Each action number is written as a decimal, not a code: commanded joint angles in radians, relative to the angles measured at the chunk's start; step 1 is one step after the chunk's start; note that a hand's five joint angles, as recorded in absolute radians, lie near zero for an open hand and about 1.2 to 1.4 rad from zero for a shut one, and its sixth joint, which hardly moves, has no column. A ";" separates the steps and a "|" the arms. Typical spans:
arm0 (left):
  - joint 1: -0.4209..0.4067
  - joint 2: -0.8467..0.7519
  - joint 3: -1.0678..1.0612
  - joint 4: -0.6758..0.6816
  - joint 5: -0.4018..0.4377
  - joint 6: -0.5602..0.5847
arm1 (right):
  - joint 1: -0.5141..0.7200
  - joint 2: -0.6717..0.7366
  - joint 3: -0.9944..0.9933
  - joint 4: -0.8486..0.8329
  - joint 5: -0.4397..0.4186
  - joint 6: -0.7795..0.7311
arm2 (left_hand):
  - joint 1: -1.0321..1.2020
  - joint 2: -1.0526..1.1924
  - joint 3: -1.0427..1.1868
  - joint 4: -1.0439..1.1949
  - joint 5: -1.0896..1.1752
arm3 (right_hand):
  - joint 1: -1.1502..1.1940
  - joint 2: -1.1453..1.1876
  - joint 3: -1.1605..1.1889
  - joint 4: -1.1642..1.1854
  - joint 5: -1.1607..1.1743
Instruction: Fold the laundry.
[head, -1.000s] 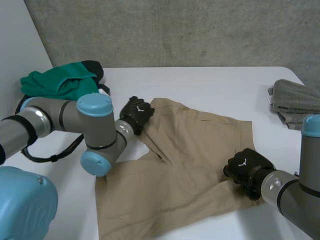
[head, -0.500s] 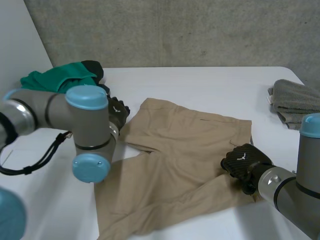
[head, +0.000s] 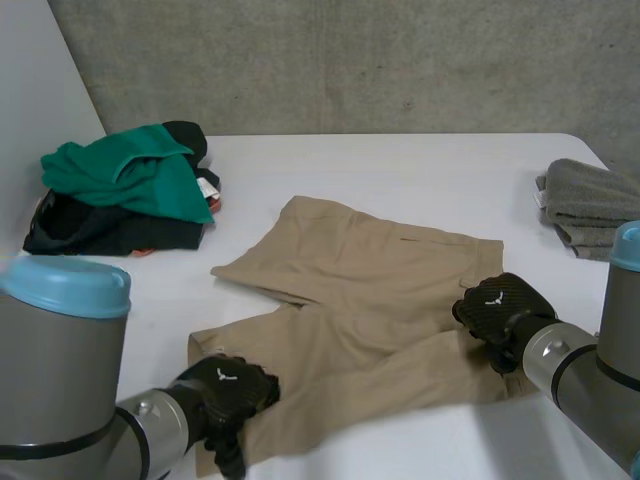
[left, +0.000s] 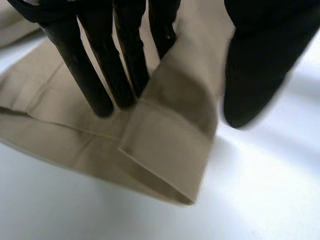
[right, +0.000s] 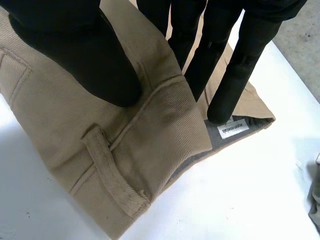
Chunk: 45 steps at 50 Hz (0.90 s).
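Note:
Tan shorts lie spread in the middle of the white table. My left hand is at the hem of the near leg. In the left wrist view its straight fingers rest on the hem, and the thumb stands beside the cloth's edge over the table. My right hand is at the waistband on the right side. In the right wrist view its thumb presses on the waistband near a belt loop, with the fingers on the grey inner side, pinching the top layer.
A pile of green and black clothes sits at the back left. Folded grey cloth lies at the table's right edge. A concrete wall runs behind the table. A white label shows inside the waistband.
My left hand has let go of the far left part of the shorts and swung to the near leg's hem. The cloth there has dropped flat. My right hand has barely moved.

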 joint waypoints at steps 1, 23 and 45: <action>-0.003 -0.086 0.042 0.074 -0.120 0.011 | -0.002 -0.088 0.031 0.077 0.005 -0.023 | 0.720 0.750 0.770 0.766 0.766 | 0.265 0.210 0.206 0.196 0.198; -0.114 -0.169 0.344 0.165 -0.228 0.350 | -0.178 -0.045 -0.015 0.168 -0.052 -0.213 | 0.720 0.750 0.770 0.766 0.766 | 0.265 0.210 0.206 0.196 0.198; -0.088 -0.788 1.119 0.661 -0.119 0.344 | -0.120 0.400 -0.440 -0.414 0.159 -0.170 | -0.502 -0.472 -0.452 -0.456 -0.456 | -0.956 -1.012 -1.016 -1.026 -1.024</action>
